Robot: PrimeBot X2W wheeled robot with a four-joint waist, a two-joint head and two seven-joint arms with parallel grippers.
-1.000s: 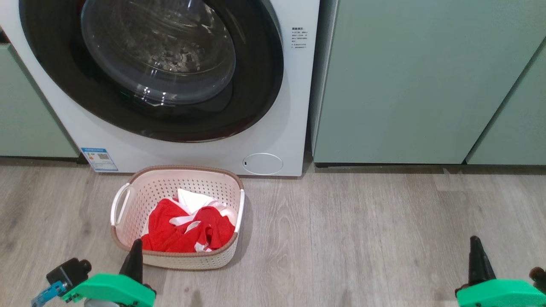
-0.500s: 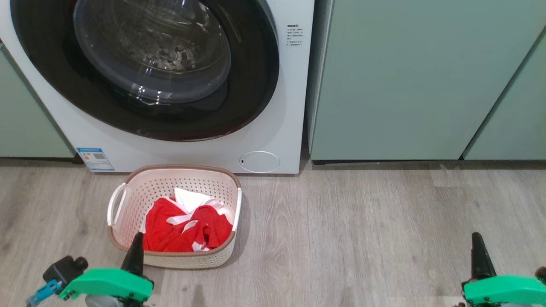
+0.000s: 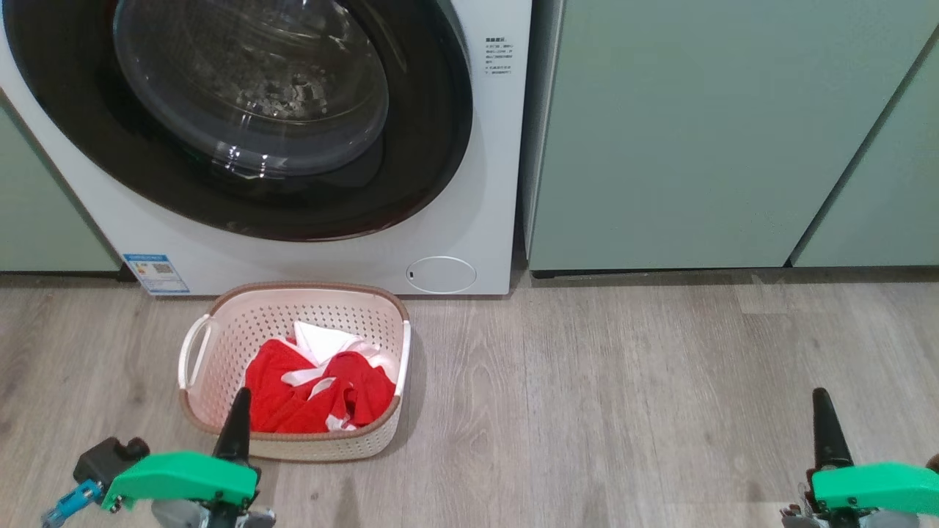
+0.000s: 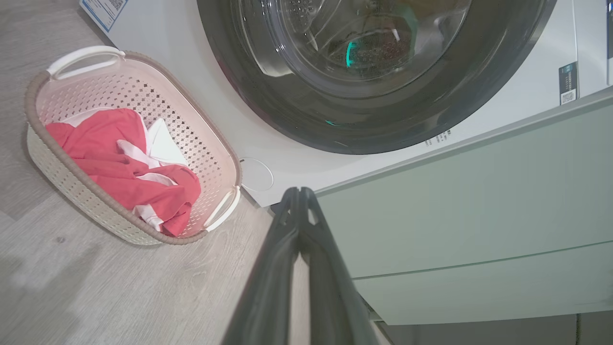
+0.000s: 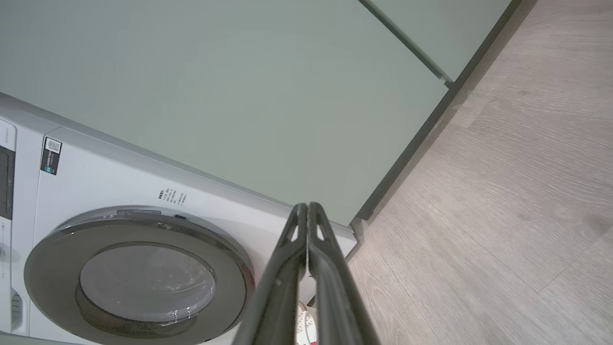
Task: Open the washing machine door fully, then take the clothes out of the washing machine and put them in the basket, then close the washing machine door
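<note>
The task is being judged finished — the door (image 3: 249,95) is sitting shut on the washer (image 3: 488,183), the clothes (image 3: 308,392) are lying in the basket (image 3: 293,287) on the floor (image 3: 587,381) at its foot. Left fingers (image 3: 238,425) and right fingers (image 3: 825,433) are being held clenched, empty. Cabinets (image 3: 697,132) are flanking the washer — nothing blocking.

Grey wood-look floor (image 3: 623,411) carries the basket (image 3: 323,444), standing just before the washing machine (image 3: 491,183)

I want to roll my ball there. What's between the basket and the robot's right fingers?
Just bare wooden floor, in the head view, from the basket to the right fingers.
</note>
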